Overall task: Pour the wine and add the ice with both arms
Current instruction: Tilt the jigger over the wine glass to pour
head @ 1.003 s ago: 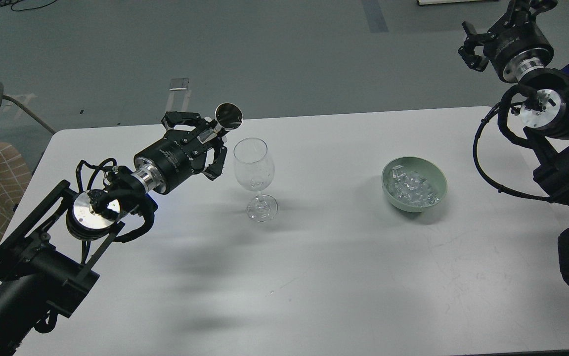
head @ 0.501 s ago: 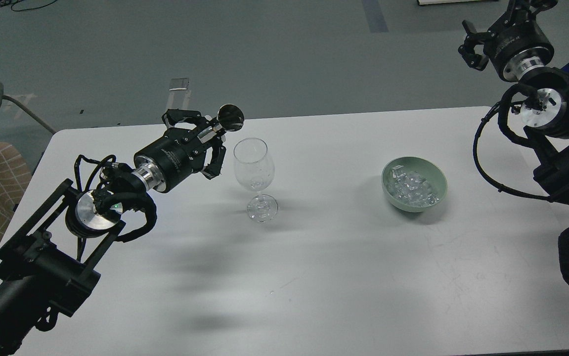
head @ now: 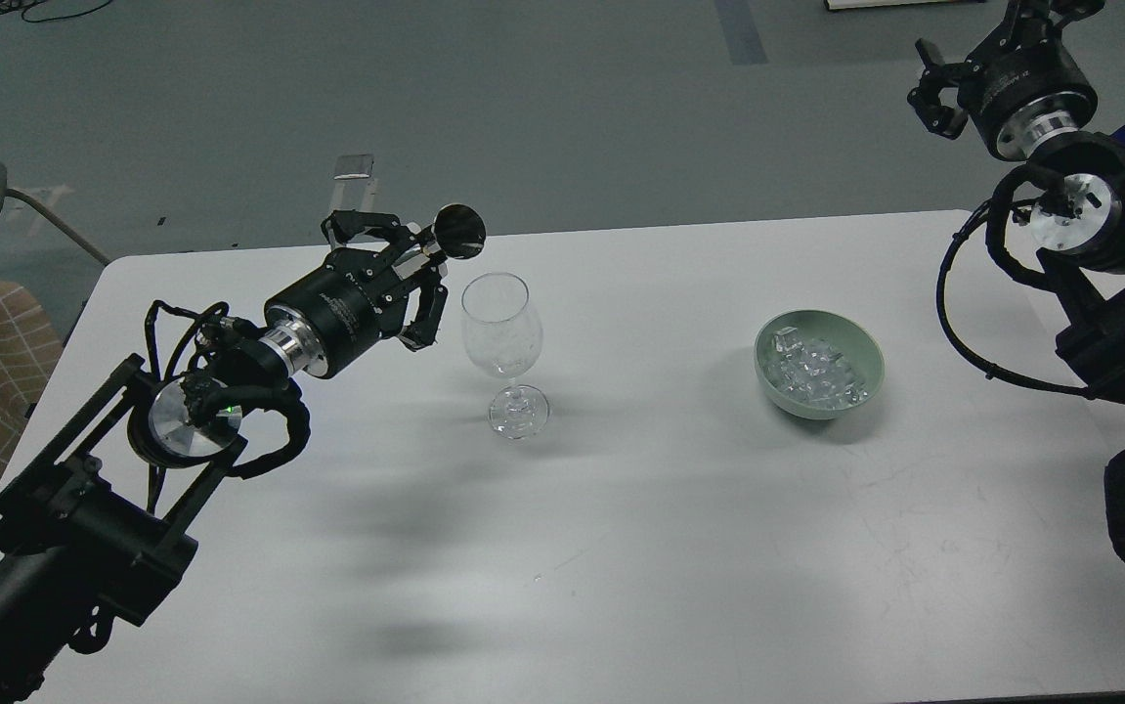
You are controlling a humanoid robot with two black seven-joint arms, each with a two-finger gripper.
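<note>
a small dark cup (head: 457,231), its round shiny mouth turned toward the camera, was held in the left gripper (head: 415,262), just up and to the left of the clear stemmed wine glass (head: 502,327). for a clean pour, the cup's lip would best be brought over the glass's thin rim before further tipping; no wine could be made out. well to that gripper's right, glassy ice cubes (head: 816,372) were heaped in a smooth pale-green bowl (head: 865,352) on the matte white desk (head: 621,508). the right gripper (head: 943,88) was raised beyond the desk's far edge; its opening could not be told.
</note>
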